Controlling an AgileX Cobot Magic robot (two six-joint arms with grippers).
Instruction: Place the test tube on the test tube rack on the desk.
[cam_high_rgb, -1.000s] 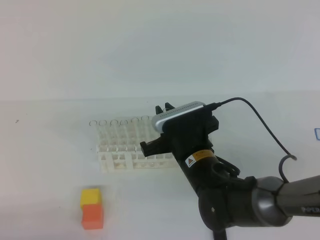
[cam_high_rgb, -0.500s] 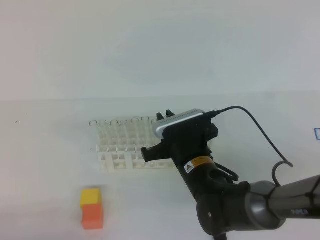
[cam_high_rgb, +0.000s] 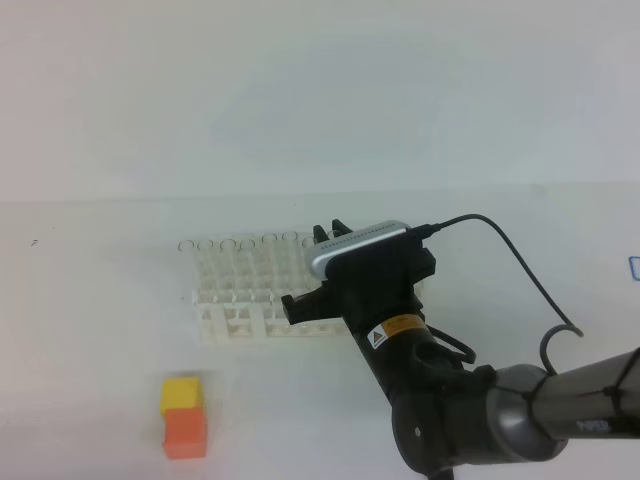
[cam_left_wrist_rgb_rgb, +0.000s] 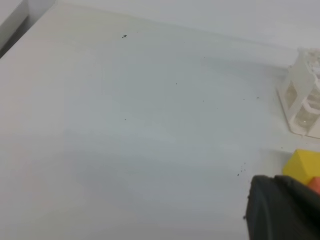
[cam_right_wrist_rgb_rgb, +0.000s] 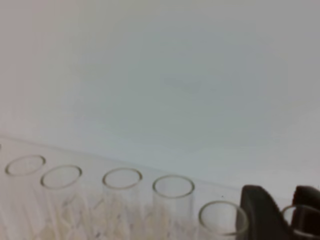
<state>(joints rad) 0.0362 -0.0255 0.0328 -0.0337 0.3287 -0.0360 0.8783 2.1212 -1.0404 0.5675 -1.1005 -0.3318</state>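
The white lattice test tube rack (cam_high_rgb: 250, 290) stands on the white desk (cam_high_rgb: 90, 330) and holds a row of clear tubes (cam_right_wrist_rgb_rgb: 173, 186). My right gripper (cam_high_rgb: 328, 232) hangs over the rack's right end. In the right wrist view its two dark fingers (cam_right_wrist_rgb_rgb: 260, 210) stand close together at the lower right, around the rim of a clear test tube (cam_right_wrist_rgb_rgb: 299, 207), level with the other tube rims. Of my left gripper only a dark part (cam_left_wrist_rgb_rgb: 285, 210) shows, low over the desk. The rack's corner (cam_left_wrist_rgb_rgb: 302, 95) is at that view's right edge.
A yellow-and-orange block (cam_high_rgb: 183, 415) stands on the desk in front of the rack's left end; it also shows in the left wrist view (cam_left_wrist_rgb_rgb: 302, 167). The right arm's black cable (cam_high_rgb: 520, 260) loops to the right. A white wall rises behind the desk.
My right gripper has sunk a little and drifted slightly left over the rack's right end. The rack and the block have not moved.
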